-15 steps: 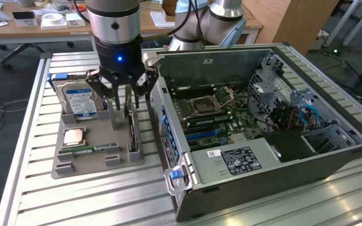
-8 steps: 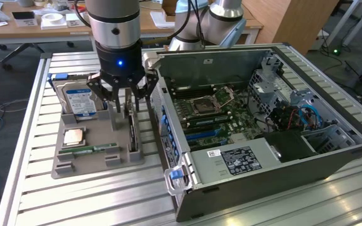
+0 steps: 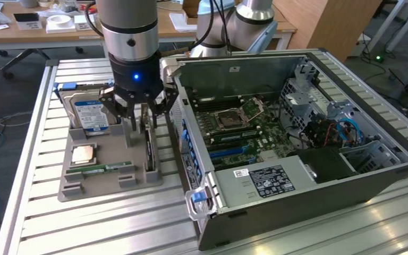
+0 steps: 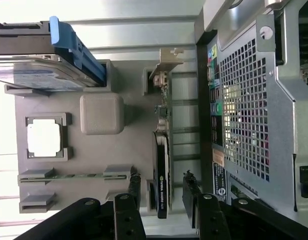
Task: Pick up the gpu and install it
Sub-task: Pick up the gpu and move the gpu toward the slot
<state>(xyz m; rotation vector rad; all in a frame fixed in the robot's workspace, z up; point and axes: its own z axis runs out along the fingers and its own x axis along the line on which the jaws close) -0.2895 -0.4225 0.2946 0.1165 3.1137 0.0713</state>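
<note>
The gpu (image 3: 149, 153) is a thin black card standing on its edge in a slot of the grey holder (image 3: 98, 186), beside the open computer case (image 3: 374, 170). My gripper (image 3: 142, 119) hangs right over the card's body, pointing down. In the wrist view the gpu (image 4: 161, 150) runs between my two black fingers (image 4: 135, 187), with a gap on each side. The gripper (image 4: 161, 176) is open and straddles the card without touching it. The motherboard (image 3: 239, 133) with its blue slots lies exposed inside the case.
The grey holder (image 4: 134, 100) also carries a blue-labelled hard drive (image 3: 91, 114), a square processor (image 3: 83, 154) and a narrow green memory stick (image 3: 108, 168). The case's perforated rear wall (image 4: 249, 110) stands close beside the card. Everything rests on a slatted metal table (image 3: 119, 223).
</note>
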